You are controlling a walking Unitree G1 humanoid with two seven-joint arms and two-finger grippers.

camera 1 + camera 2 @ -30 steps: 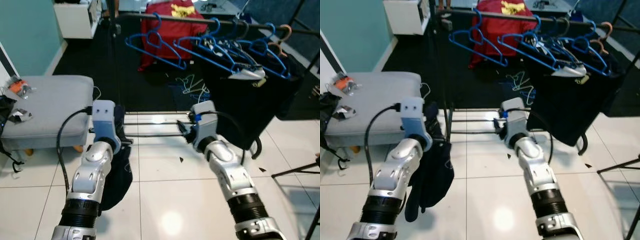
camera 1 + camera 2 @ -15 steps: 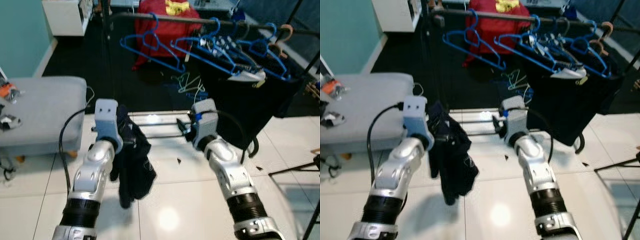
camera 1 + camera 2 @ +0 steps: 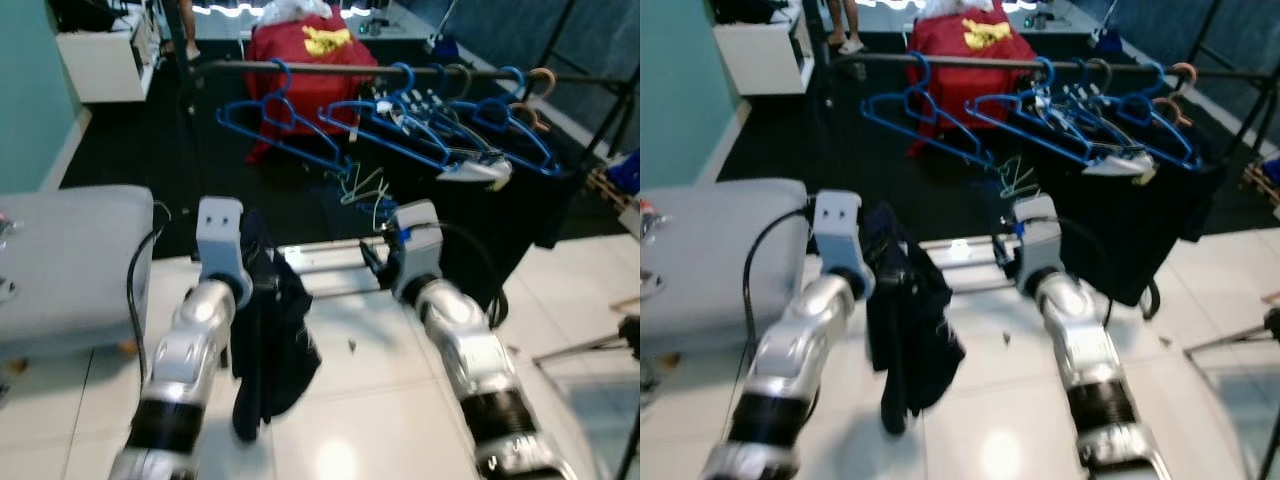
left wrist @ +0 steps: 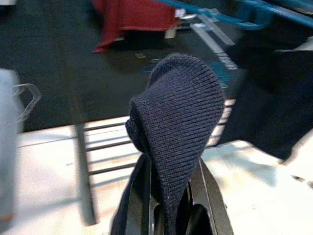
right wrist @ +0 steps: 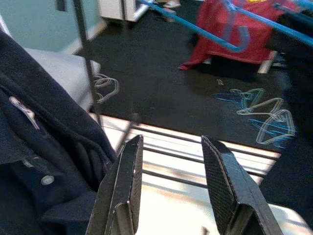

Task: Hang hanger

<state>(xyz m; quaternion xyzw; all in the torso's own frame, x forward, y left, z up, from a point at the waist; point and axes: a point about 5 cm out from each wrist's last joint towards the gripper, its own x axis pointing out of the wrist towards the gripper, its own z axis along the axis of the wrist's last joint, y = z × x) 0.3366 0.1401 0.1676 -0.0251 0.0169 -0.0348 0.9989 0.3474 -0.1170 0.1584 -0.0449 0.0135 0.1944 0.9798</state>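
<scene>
The dark navy cloth garment [image 4: 173,112] looks soft and matt, with a fine ribbed knit where it folds over between the left black fingers [image 4: 142,196], which look like smooth hard plastic. The right black fingers [image 5: 222,188] shine a little. The white floor tiles [image 3: 380,440] are glossy. The blue hangers [image 3: 290,125] look like smooth plastic on a dark metal rail [image 3: 970,62].

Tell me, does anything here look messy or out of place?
Yes. Loose hangers lie tangled on the dark floor under the rail instead of hanging. The left gripper clutches a dark garment bunched up, with no hanger visible.
</scene>
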